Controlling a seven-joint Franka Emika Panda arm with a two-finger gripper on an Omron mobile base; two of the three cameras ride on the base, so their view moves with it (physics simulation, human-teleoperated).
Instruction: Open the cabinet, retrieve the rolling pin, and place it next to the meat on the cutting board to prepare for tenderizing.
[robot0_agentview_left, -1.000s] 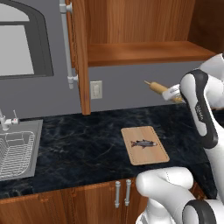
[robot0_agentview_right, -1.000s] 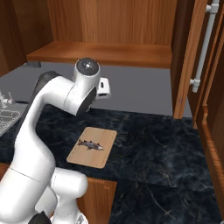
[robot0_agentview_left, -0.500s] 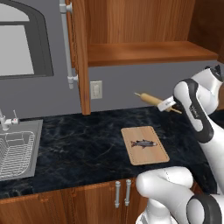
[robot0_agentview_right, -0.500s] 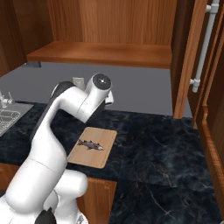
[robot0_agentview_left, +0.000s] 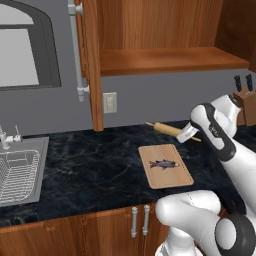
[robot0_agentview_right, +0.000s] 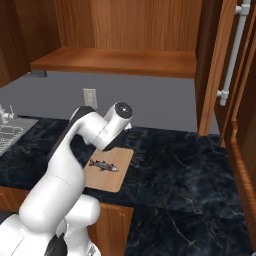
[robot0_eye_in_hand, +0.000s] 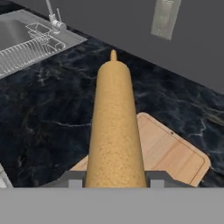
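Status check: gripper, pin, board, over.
Gripper shut on slim tan wooden rolling pin, held above dark counter behind light wooden cutting board. Small grey fish-shaped meat mid-board. Cabinet doors open. Nothing blocking the board.

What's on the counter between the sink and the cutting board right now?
Nothing: in the left base view the dark marble counter runs bare from the sink to the cutting board. The rolling pin, shut in the claw, hangs beyond the board.

Rolling pin (robot0_eye_in_hand: 115, 131) cut off at the bottom edge of the hand view. Near handle hidden. Cutting board (robot0_eye_in_hand: 168, 151) partly hidden behind it.
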